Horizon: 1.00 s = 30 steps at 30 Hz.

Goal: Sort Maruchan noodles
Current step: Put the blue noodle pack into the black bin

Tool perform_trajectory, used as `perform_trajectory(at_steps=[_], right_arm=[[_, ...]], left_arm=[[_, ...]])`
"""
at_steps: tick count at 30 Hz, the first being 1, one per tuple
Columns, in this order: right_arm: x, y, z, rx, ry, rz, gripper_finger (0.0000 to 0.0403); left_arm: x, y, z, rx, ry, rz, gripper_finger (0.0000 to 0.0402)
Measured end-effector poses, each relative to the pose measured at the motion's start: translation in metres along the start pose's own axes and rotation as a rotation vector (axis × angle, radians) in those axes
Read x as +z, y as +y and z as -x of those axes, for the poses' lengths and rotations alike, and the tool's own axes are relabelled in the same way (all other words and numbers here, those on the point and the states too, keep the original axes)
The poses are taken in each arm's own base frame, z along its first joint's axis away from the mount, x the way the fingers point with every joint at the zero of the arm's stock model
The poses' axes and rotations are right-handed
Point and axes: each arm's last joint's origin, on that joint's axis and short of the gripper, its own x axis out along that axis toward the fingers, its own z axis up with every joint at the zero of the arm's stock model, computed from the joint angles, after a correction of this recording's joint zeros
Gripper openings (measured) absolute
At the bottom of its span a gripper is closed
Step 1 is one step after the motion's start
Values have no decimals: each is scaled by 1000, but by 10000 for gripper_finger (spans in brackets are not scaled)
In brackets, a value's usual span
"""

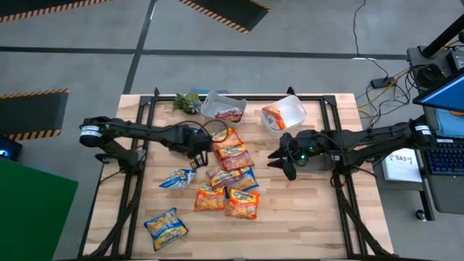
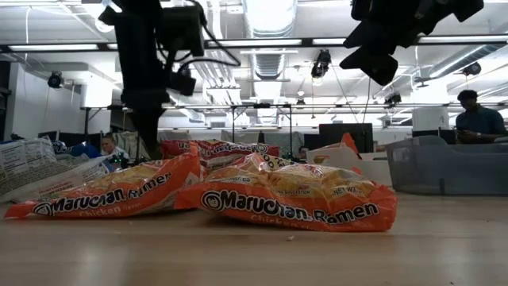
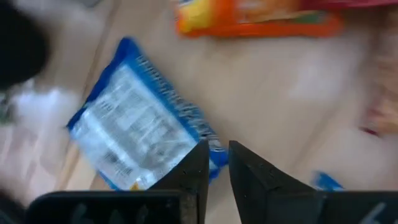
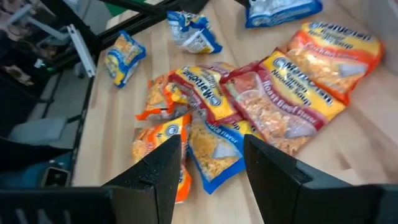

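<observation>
The Maruchan noodles (image 1: 230, 177) lie heaped at the middle of the worktop (image 1: 312, 225), their long axes at mixed angles, with one blue packet (image 1: 177, 178) tilted just left of the heap and another blue-yellow packet (image 1: 165, 228) well apart toward the near left corner. The left hand (image 1: 197, 151) reaches in from the left, pointing steeply down at the heap's upper-left edge, its fingers (image 3: 194, 171) narrowed to a slit and empty. The right hand (image 1: 281, 161) hangs raised to the right of the heap, fingers (image 4: 163, 168) partly spread, holding nothing.
</observation>
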Motion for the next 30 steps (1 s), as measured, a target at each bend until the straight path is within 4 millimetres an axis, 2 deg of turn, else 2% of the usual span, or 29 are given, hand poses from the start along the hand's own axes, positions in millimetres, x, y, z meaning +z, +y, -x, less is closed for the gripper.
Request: perform_trajectory(at_steps=[4, 10, 15, 19, 30], right_arm=[[1, 1, 0, -8, -12, 26, 158], [0, 1, 0, -10, -12, 30, 156], [0, 0, 0, -12, -13, 39, 156], [0, 0, 0, -17, -13, 51, 155], [0, 0, 0, -24, -15, 60, 153]], left_arm=[[0, 10, -8, 19, 21, 119, 77], [8, 17, -16, 62, -16, 274, 158], [12, 17, -28, 117, -9, 296, 206], [16, 11, -46, 132, 3, 292, 217], [17, 12, -87, 270, 98, 268, 211]])
